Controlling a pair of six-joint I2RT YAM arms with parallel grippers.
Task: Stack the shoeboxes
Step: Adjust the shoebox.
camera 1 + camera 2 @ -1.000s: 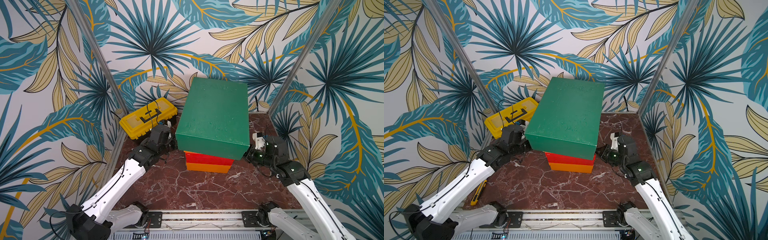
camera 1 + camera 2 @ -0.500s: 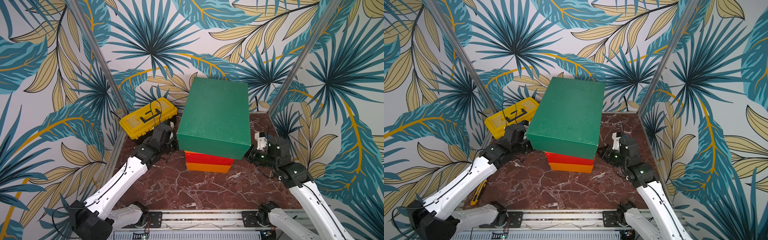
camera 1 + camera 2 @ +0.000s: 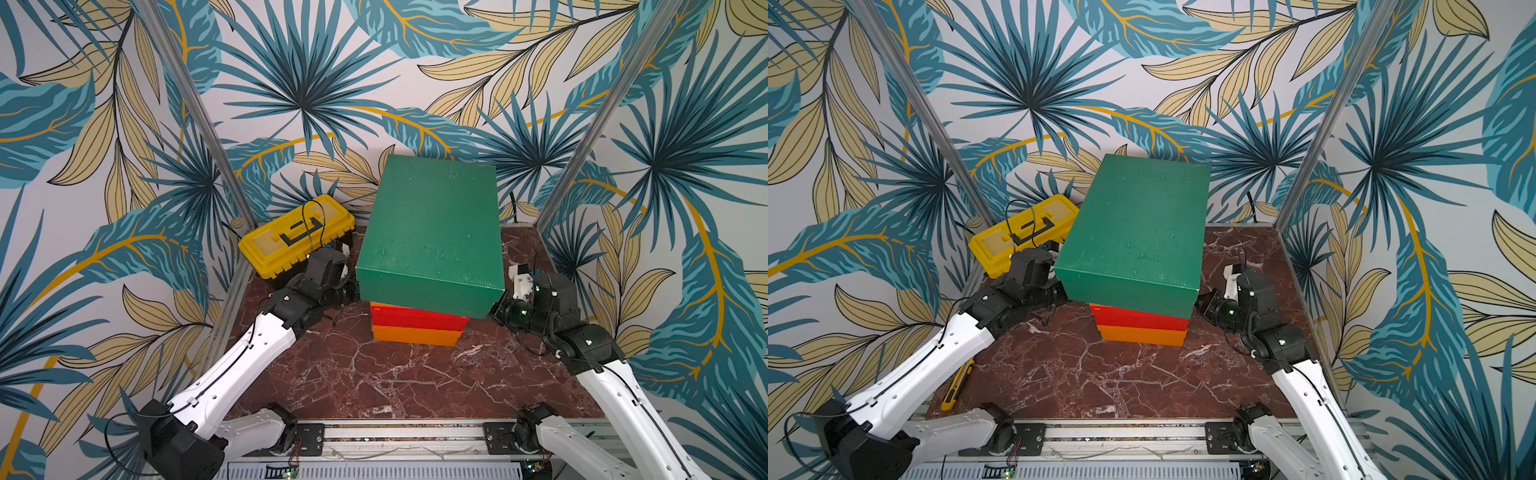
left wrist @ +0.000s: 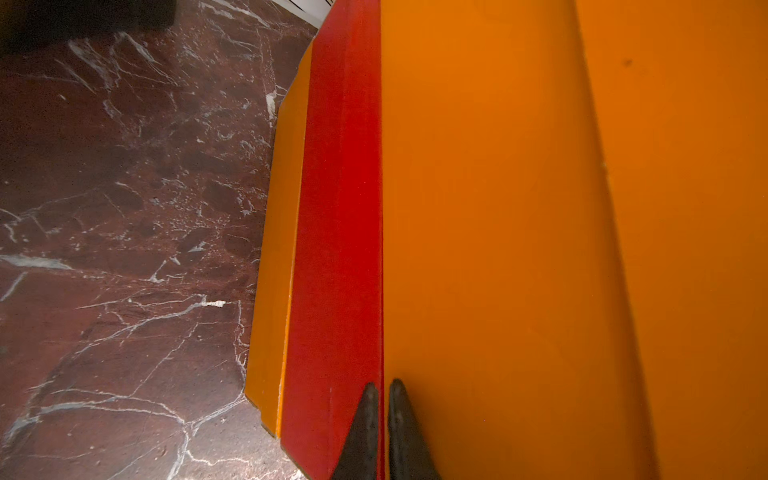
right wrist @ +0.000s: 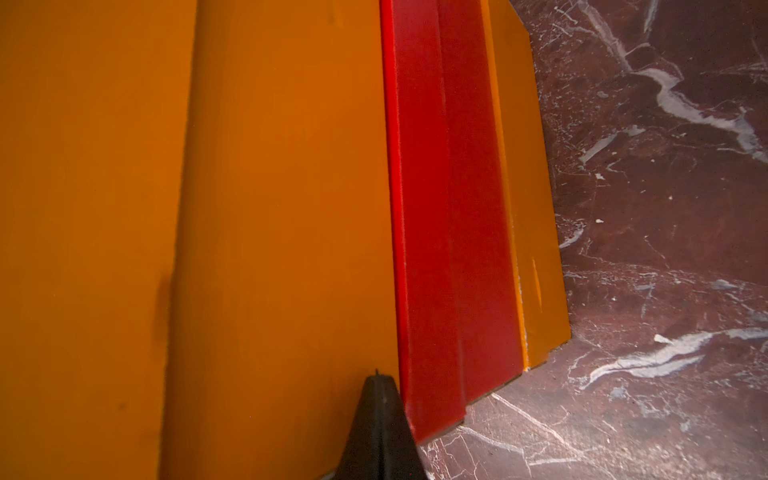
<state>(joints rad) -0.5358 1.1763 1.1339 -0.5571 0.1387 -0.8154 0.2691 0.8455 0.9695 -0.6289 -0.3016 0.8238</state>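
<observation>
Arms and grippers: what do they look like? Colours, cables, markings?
Left arm and right arm match: white link shells, black joint housings, thin black cable clipped along each. Small green lights on the right arm's joints. Left gripper and right gripper: dark grey fingers tapering to points.

Closed claw (image 4: 383, 388) against stacked shoeboxes (image 4: 478, 208)

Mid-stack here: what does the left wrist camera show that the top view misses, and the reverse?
Left wrist only: the upper orange shoebox and the shut left end effector at its edge. Top view only: the green shoebox topping the stack, the yellow toolbox, the left arm and right arm. Shared: the red shoebox, the bottom orange shoebox, the marble table.
</observation>
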